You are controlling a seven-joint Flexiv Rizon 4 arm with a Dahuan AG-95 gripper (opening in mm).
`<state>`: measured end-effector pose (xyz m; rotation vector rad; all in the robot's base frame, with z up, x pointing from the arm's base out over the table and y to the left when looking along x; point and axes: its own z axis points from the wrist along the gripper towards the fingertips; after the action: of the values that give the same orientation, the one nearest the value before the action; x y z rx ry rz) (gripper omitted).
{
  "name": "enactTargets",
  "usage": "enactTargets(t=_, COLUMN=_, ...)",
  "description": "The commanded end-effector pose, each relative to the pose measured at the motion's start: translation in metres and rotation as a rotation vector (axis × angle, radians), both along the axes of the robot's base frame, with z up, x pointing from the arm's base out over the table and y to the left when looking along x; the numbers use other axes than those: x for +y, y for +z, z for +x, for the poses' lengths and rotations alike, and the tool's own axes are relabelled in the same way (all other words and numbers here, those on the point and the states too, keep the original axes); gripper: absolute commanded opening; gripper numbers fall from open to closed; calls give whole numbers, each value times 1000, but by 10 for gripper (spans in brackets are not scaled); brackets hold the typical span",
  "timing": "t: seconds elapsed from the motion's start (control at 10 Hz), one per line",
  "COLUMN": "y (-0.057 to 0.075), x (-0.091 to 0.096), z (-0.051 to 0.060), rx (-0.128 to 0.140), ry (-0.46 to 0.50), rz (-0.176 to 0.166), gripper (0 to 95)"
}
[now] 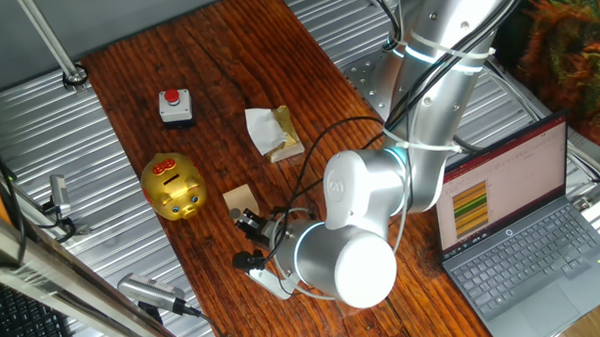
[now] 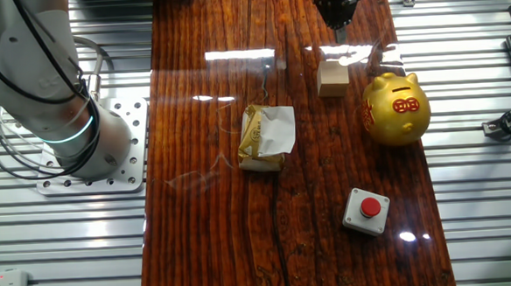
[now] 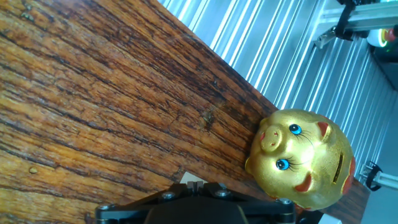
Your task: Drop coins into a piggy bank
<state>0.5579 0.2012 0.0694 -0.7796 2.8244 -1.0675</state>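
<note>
The shiny gold piggy bank point(image 1: 176, 186) stands on the wooden table near its left edge, a red patch on its back. It also shows in the other fixed view point(image 2: 397, 109) and, face on, at the lower right of the hand view point(image 3: 305, 158). My gripper point(image 1: 248, 226) hangs low just in front of a pale wooden cube point(image 1: 243, 199), to the right of the pig. In the hand view the gripper point(image 3: 194, 182) has its jaws together, with a corner of the cube point(image 3: 185, 177) just beyond them. No coin shows in any view.
A red button on a grey box point(image 1: 176, 105) sits behind the pig. A gold packet with white paper point(image 1: 274, 132) lies mid-table. An open laptop point(image 1: 512, 231) stands at the right. Ribbed metal point(image 1: 38, 128) surrounds the wooden board.
</note>
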Motion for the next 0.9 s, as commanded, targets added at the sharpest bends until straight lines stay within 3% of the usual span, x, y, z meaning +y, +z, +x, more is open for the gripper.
enactTargets(t=0.1, y=0, x=-3, z=0, rx=3, ry=20, rz=5, gripper=0)
enactTargets(t=0.9, y=1, x=-5, z=0, rx=16, ry=36, rz=0, gripper=0)
